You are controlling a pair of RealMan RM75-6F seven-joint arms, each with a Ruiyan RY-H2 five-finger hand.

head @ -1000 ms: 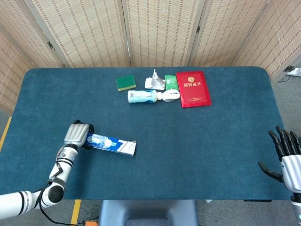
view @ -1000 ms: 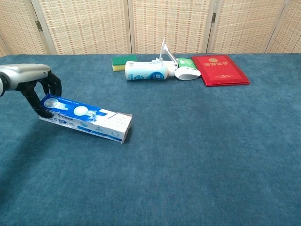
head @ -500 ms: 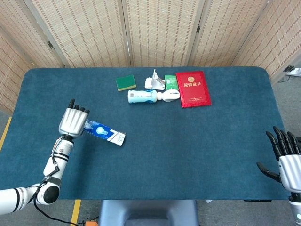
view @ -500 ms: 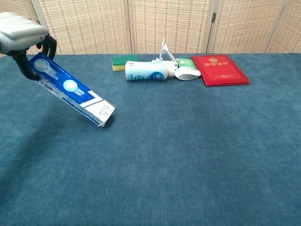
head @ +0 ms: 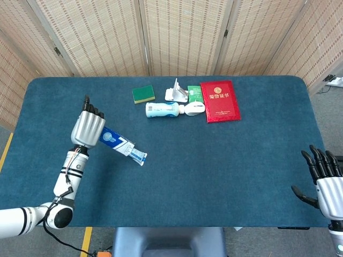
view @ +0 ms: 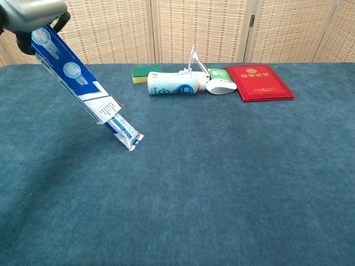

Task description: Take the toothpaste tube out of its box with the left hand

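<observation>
Blue box tilts down from left hand.

A tabletop covered in dark teal, felt-like cloth with rounded far corners fills most of both views, evenly lit with only soft shadows. Behind the tabletop stands a folding screen of pale woven reed panels in light wooden frames, joined by small dark hinges, and it shuts off the whole far side of the room. To either side of the tabletop lies grey floor, with a yellow line on the floor past its left edge and a white object, too small to identify, near its far right corner.
</observation>
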